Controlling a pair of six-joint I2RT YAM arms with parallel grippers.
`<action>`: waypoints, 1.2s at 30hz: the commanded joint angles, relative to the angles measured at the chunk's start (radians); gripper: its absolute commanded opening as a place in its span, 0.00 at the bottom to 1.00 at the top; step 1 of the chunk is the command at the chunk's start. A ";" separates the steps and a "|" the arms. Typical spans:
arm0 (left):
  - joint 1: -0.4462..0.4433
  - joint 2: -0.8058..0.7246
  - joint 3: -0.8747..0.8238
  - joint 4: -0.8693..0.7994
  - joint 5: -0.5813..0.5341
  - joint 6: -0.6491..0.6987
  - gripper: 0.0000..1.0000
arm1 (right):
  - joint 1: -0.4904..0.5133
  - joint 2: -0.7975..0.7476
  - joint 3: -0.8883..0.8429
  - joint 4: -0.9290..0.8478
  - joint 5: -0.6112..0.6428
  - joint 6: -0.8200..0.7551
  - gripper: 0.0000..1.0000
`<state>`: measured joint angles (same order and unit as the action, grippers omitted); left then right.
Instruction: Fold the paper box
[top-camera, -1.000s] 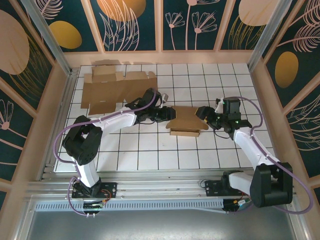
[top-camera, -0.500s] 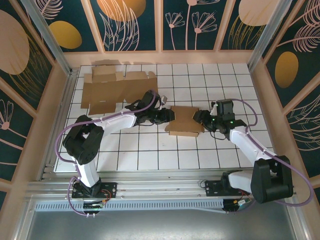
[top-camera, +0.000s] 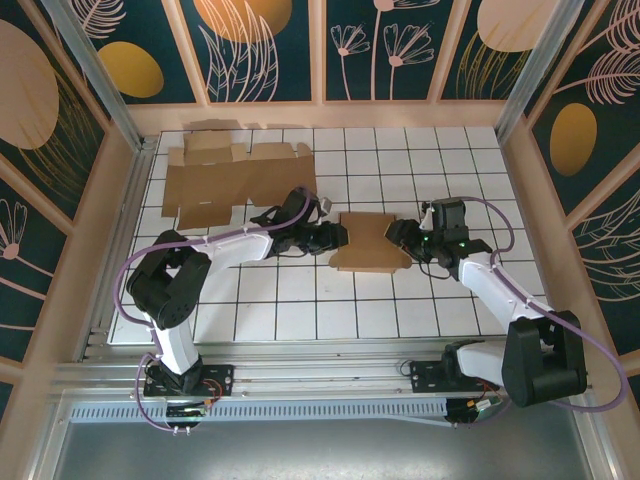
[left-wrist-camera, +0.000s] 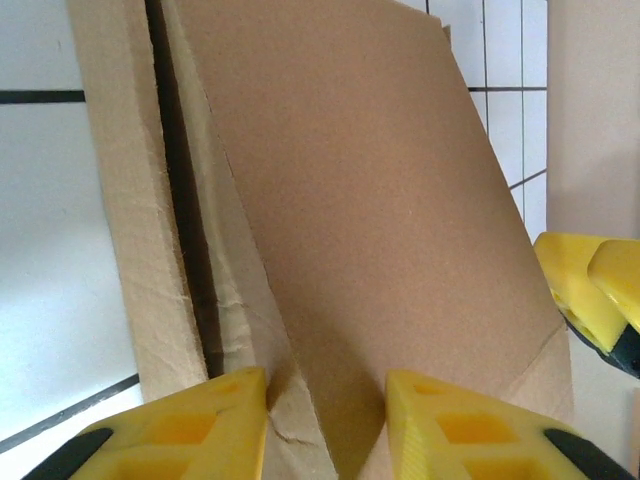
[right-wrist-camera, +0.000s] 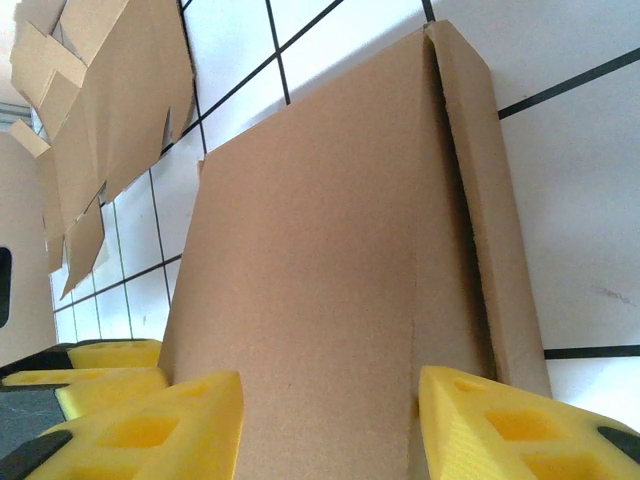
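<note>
Straddling opposite edges of the flat brown cardboard box (top-camera: 370, 243), left tool (left-wrist-camera: 325, 425) and right tool (right-wrist-camera: 330, 425) are standing part-open, grip uncertain.

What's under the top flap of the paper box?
A lower cardboard layer of the paper box shows beneath its top flap; the dark gap between hides anything inside.

Your paper box (top-camera: 368, 243) sits centre of the table (top-camera: 300, 300). Left gripper (top-camera: 338, 238) at its 9 o'clock, right gripper (top-camera: 398, 234) at its 3. Cardboard sheet (top-camera: 235, 180) lies at its 10 o'clock, well apart.
</note>
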<state>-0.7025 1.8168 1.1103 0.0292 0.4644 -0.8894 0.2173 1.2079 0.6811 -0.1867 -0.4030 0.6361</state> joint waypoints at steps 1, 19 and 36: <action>-0.013 0.009 -0.018 0.064 0.037 -0.058 0.33 | 0.013 0.007 -0.018 0.030 0.013 0.014 0.50; -0.016 0.016 -0.009 -0.090 -0.136 0.057 0.33 | 0.085 0.040 -0.077 0.002 0.322 -0.118 0.48; -0.028 0.017 0.096 -0.258 -0.295 0.163 0.39 | 0.096 0.078 -0.049 0.053 0.252 -0.106 0.55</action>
<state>-0.7277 1.8488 1.1656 -0.1818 0.2035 -0.7551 0.3061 1.3167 0.5976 -0.1120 -0.1352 0.5308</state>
